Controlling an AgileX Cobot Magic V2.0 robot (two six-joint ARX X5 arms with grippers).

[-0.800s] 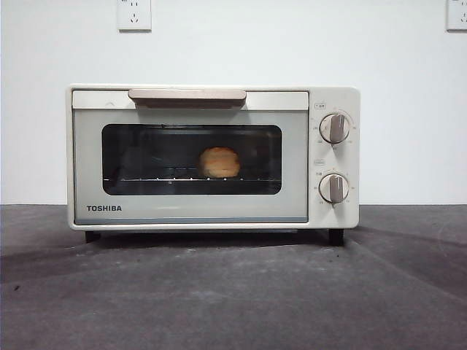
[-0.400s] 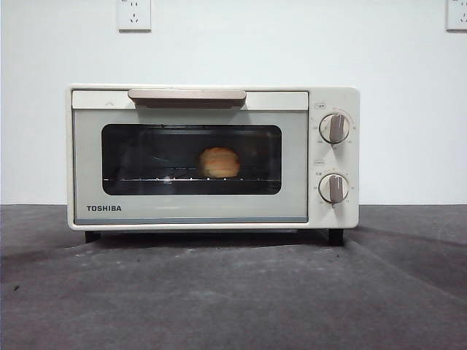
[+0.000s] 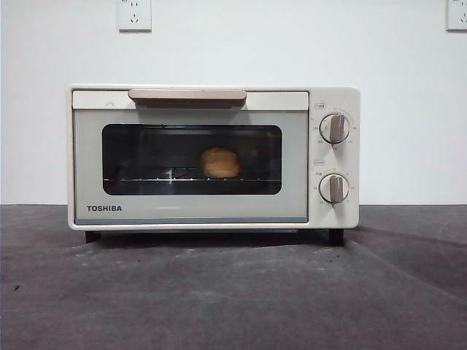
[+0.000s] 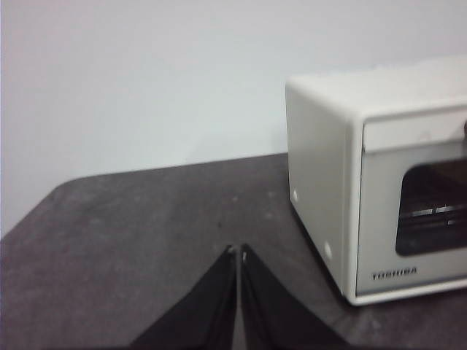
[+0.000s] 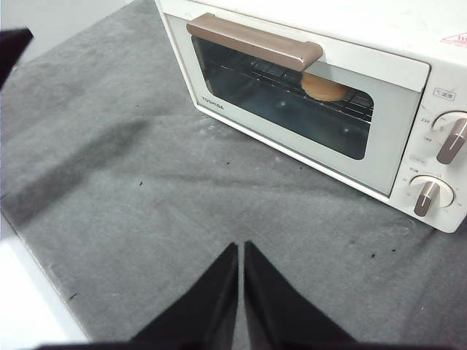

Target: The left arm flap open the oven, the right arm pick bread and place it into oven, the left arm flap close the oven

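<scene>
The cream-white TOSHIBA oven (image 3: 211,157) stands on the dark table with its door shut. Through the dark glass the golden bread (image 3: 220,162) rests on the wire rack. The right wrist view looks down on the oven (image 5: 328,95), its beige handle (image 5: 255,42) and the bread (image 5: 326,87) behind the glass. My right gripper (image 5: 240,246) is shut and empty, hovering over the mat in front of the oven. My left gripper (image 4: 238,250) is shut and empty too, held off to the side of the oven (image 4: 379,182). Neither arm shows in the front view.
Two round knobs (image 3: 334,127) sit on the oven's right panel. Grey mat (image 3: 233,292) stretches in front of the oven. A black tip (image 5: 13,44) of the other arm shows at the edge of the right wrist view. Wall sockets (image 3: 134,13) are behind.
</scene>
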